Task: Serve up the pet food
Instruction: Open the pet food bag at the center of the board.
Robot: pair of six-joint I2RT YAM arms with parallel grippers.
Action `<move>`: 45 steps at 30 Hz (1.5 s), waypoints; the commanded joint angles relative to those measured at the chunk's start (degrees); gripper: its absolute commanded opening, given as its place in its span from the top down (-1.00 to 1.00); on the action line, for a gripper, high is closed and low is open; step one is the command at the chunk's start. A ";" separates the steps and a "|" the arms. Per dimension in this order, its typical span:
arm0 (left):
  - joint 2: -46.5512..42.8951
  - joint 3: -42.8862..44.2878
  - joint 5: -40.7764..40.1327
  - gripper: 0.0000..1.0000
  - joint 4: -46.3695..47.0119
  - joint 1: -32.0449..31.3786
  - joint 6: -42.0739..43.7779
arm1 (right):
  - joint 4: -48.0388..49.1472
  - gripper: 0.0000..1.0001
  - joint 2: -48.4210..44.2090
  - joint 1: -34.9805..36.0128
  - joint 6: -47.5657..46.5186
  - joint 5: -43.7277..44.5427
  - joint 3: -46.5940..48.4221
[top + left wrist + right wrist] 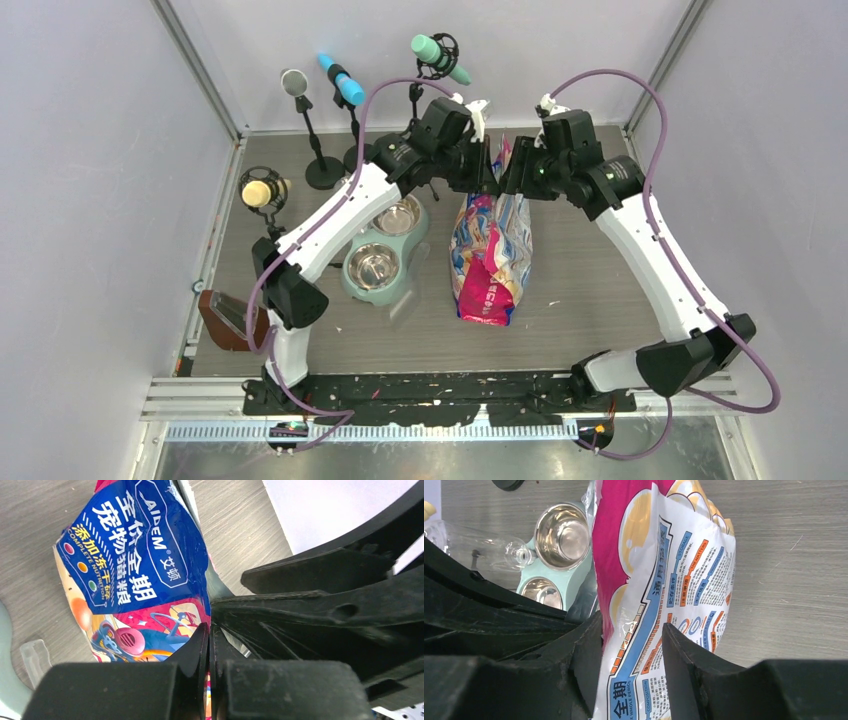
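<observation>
The pet food itself is hidden inside a glossy pink, white and blue printed bag [490,255] that stands on the table's middle with its top end up. My left gripper [210,640] is shut on the edge of the bag [130,570] at that top end. My right gripper [631,645] stands open astride the same end. The bag [664,565] passes between its fingers, close against the left one and apart from the right one. In the top view the two grippers [487,165] [510,170] meet over the bag's top.
A mint-green double feeder [410,238] with two steel bowls [561,535] sits left of the bag. A clear scoop [489,552] lies by it. Several microphones on stands [322,170] line the back left. A brown block [228,318] rests at the near left.
</observation>
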 commanded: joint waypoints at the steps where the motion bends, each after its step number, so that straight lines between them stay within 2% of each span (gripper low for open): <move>1: -6.06 2.64 1.66 1.00 5.91 1.39 -1.69 | -2.97 0.01 1.74 1.13 0.75 1.94 2.99; 8: -6.79 2.56 1.91 1.00 6.33 1.96 -1.83 | -6.25 0.14 5.22 3.06 0.64 7.90 4.97; 10: -6.97 2.46 1.87 1.00 6.41 2.21 -1.85 | -6.13 0.37 5.40 3.20 0.62 7.73 5.03; 11: -7.04 2.37 1.74 1.00 6.37 2.33 -1.78 | -6.18 0.69 5.51 3.21 0.38 7.74 5.20; 13: -7.15 2.36 1.35 1.00 5.93 2.78 -1.52 | -7.34 0.88 5.59 3.18 -0.07 8.33 6.18; 20: -7.97 2.16 0.31 1.00 3.20 5.90 0.18 | -13.99 0.90 4.14 1.54 -6.16 13.12 12.37; 26: -7.93 3.69 1.57 1.00 -1.69 8.14 3.06 | -16.81 0.90 3.41 -1.61 -10.85 13.86 14.47; 33: -8.57 3.86 2.14 1.00 -3.84 8.73 5.83 | -16.83 0.90 4.64 -2.93 -11.64 8.92 16.39; 34: -8.40 4.16 2.51 0.96 -4.17 8.75 6.14 | -16.74 0.87 4.66 -2.95 -11.53 6.90 16.46; 36: -8.15 3.89 3.97 0.43 -4.37 8.68 7.52 | -16.36 0.57 4.82 -2.88 -10.95 4.47 16.30; 37: -8.12 3.26 3.91 0.19 -4.41 8.38 8.33 | -15.88 0.34 4.68 -2.81 -10.79 3.70 15.60; 38: -8.15 2.11 3.00 0.04 -4.36 7.90 9.57 | -15.52 0.24 4.55 -2.52 -10.52 3.44 14.43; 39: -8.06 1.05 0.97 -0.07 -4.68 7.25 11.04 | -14.68 0.07 4.28 -2.41 -10.36 3.29 13.73; 41: -7.19 0.34 -1.17 -0.19 -5.68 6.58 12.54 | -13.66 -0.10 3.99 -1.91 -9.69 2.72 12.11; 45: -5.27 1.72 -0.44 -0.32 -6.75 5.87 12.37 | -12.70 -0.19 4.09 -0.67 -8.73 2.37 11.00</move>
